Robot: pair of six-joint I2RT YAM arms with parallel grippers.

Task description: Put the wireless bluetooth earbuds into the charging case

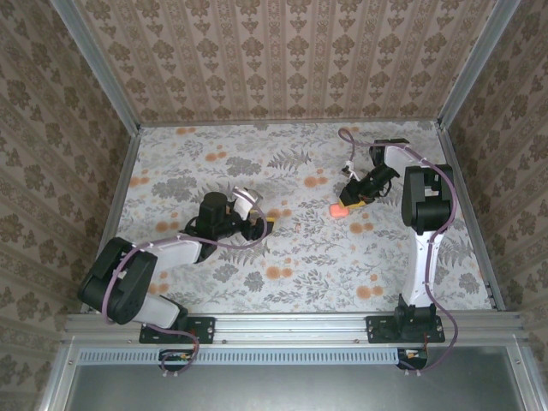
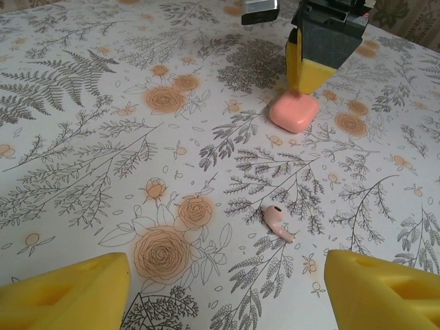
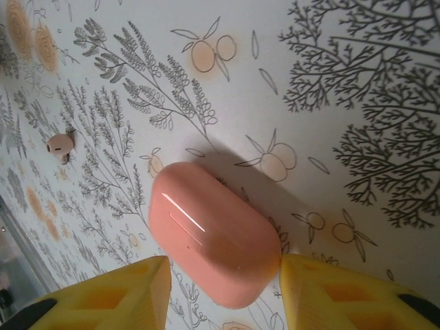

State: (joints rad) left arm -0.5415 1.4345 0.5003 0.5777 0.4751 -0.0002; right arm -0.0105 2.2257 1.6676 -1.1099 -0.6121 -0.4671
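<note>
Case: salmon-pink charging case lies on the flowered tablecloth with its lid shut, on the right half of the table, seen in the overhead view as a bright pink block.
Earbud: one pink earbud lies loose on the cloth, on its side with the stem pointing away from the case, apart from it; the right wrist view shows it as a small nub off to the left of the case.
Second earbud: I cannot find it in these views; it may be inside the shut case or hidden.
Right gripper: right gripper sits at the case, one yellow pad on each side of its near end; the jaws are partly apart and I cannot tell whether the pads press the case or just flank it.
Left gripper: left gripper hangs above the cloth with its pads wide apart and nothing between them, the loose earbud ahead of it.
Step in hand: judging from the layout, the right arm is dealing with the case while the earbud waits to be picked up.
Next move: the lid looks like it must be opened and the case kept steady; then the left pads need to close on the tiny earbud, which could easily slip or roll.
</note>
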